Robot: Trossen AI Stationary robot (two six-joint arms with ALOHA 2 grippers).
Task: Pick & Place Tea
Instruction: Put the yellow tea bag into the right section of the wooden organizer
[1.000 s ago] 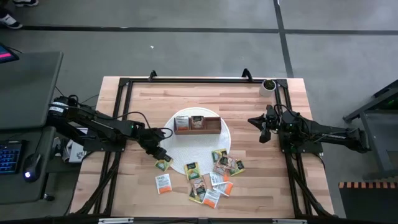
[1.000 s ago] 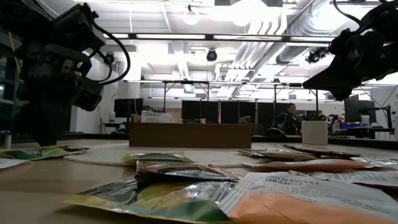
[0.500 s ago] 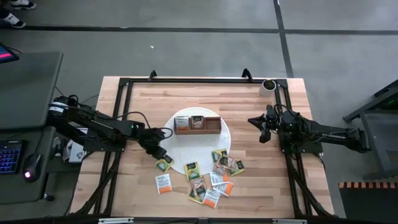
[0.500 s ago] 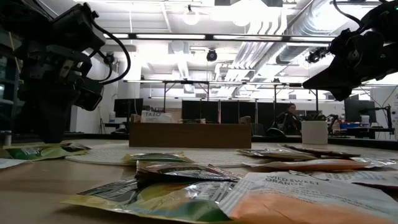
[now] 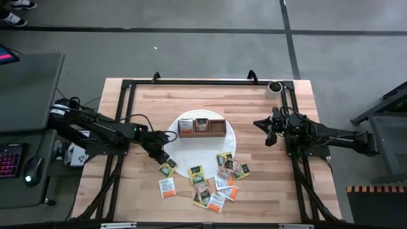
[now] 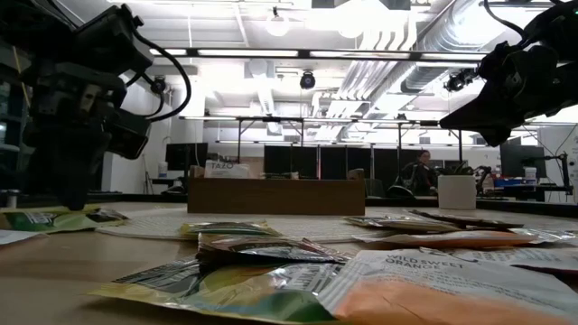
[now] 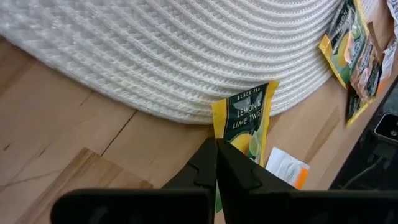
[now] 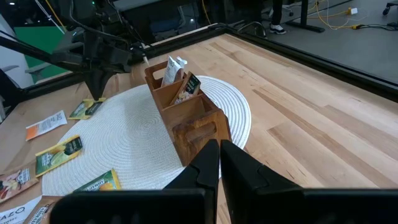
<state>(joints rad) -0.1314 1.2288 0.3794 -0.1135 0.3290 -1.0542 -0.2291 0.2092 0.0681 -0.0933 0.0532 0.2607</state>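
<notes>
Jaws of the left gripper (image 7: 216, 163) are pressed together on the edge of a yellow lemon tea packet (image 7: 245, 127) at the rim of the white woven mat (image 5: 184, 162).

That packet lies on the tabletop (image 5: 146, 105) just beside the mat's near-left edge; the rest of the tea packets (image 5: 219, 181) are scattered nearby, some overlapping, and a few stand in the wooden box (image 5: 201, 127) on the mat. Right gripper (image 5: 269, 130) waits well apart on the tabletop's right side, jaws closed and empty. Each packet looks light, thin and floppy, with slick paper likely to slide or buckle under a flat pinch. Taking one by a free edge or corner, away from its neighbours, seems the safest hold.
</notes>
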